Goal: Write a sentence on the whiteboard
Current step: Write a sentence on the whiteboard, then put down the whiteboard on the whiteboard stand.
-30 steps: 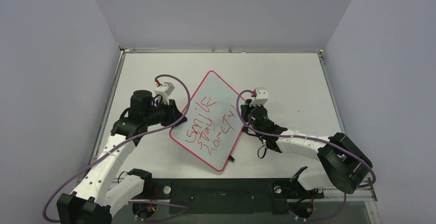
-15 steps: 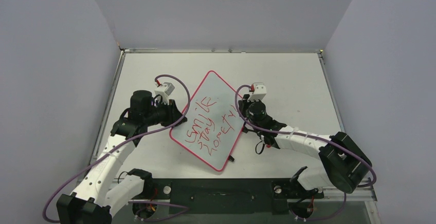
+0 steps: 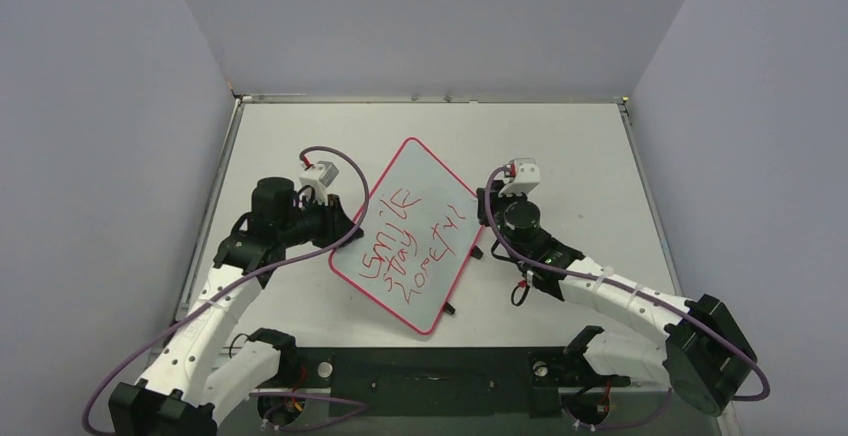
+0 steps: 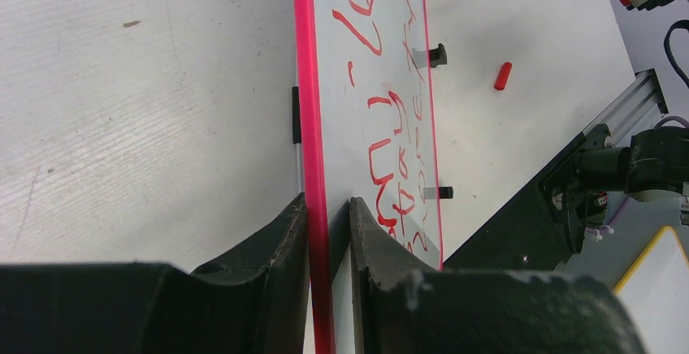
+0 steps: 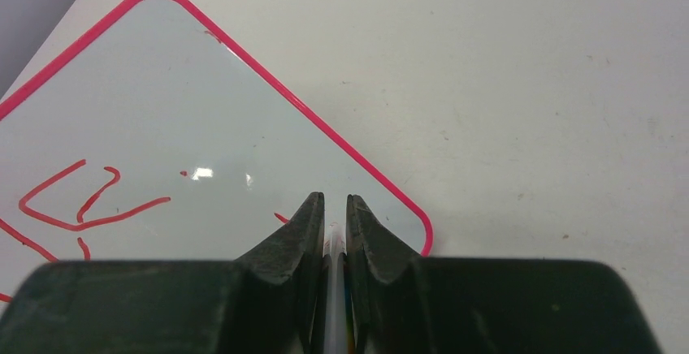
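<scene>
The whiteboard (image 3: 415, 176) sits diagonally on the desk (image 3: 570, 146) between both arms, the sentence (image 3: 412, 246) in 3 red lines. The left jaws pinch its pink edge. The right jaws, at its right corner, squeeze a thin white pen (image 5: 335, 273).

From the right wrist, the whiteboard (image 5: 203, 102) ran off the left edge, leaving only a few strokes of the sentence (image 5: 85, 208). A thin pale object (image 5: 334, 265) pinched in the right gripper (image 5: 334, 204) was almost wholly hidden by its fingers. From the left wrist, the foreshortened lettering was unreadable, and a small red piece (image 4: 503, 75) was too small to identify.
</scene>
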Controlling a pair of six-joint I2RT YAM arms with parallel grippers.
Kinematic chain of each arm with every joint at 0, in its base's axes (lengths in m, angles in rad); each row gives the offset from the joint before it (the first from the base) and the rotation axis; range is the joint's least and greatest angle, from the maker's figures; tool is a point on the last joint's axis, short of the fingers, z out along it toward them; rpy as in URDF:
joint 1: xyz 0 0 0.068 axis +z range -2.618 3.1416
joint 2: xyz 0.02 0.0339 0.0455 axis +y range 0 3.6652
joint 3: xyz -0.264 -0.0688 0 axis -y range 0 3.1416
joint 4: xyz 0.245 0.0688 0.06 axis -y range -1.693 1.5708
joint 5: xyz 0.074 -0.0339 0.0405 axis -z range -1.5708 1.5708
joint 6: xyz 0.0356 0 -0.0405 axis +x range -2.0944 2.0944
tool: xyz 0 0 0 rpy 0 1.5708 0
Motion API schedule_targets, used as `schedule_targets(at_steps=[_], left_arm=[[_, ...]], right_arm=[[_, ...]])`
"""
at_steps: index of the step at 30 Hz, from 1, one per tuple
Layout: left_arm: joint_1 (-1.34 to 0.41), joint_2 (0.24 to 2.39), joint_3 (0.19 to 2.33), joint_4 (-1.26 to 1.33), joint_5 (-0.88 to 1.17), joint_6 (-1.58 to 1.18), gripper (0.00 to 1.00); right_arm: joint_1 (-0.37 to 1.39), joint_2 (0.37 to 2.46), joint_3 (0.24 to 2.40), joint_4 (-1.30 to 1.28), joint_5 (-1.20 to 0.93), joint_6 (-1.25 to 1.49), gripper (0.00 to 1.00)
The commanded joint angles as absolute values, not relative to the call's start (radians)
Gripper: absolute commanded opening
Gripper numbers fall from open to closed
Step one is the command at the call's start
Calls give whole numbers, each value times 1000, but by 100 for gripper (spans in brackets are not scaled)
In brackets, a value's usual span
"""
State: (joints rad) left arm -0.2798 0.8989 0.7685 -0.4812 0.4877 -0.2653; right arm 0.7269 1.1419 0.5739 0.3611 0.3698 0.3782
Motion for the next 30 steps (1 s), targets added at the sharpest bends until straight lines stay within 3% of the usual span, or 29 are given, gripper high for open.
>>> schedule_targets(at_steps=[1,8,30], left_arm=[[-279,883,774,-440,475,-213,16],[-279,879,774,-455,427,-213,34],[-278,872,786,-461,364,-222,50]], right_arm=[[723,1084,543,341,399,387,0],[721,1024,527,305,415,377,0],[715,920,432,293,489,383,0]])
